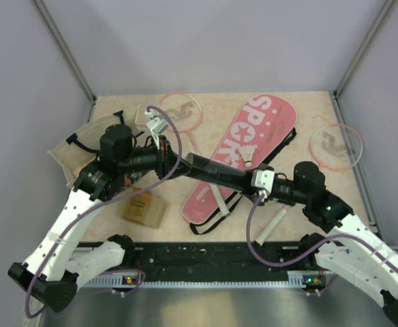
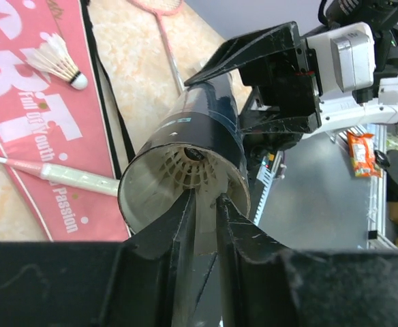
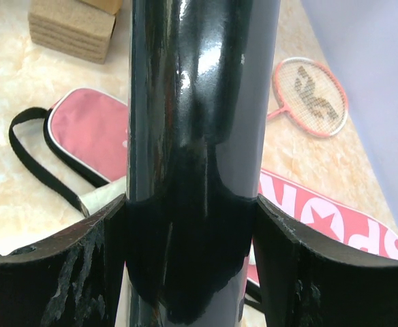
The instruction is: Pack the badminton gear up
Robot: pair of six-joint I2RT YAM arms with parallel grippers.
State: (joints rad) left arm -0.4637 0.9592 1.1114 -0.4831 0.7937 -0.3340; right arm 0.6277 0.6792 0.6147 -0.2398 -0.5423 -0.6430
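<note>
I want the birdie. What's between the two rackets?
Top view: the pink SPORT cover lies between the left racket and right racket, with the white shuttlecock on it.

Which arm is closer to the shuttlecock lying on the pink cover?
Right. The right arm holds the black tube just robot-side of the shuttlecock; the left arm's jaws are at the tube's open end, farther to its left.
</note>
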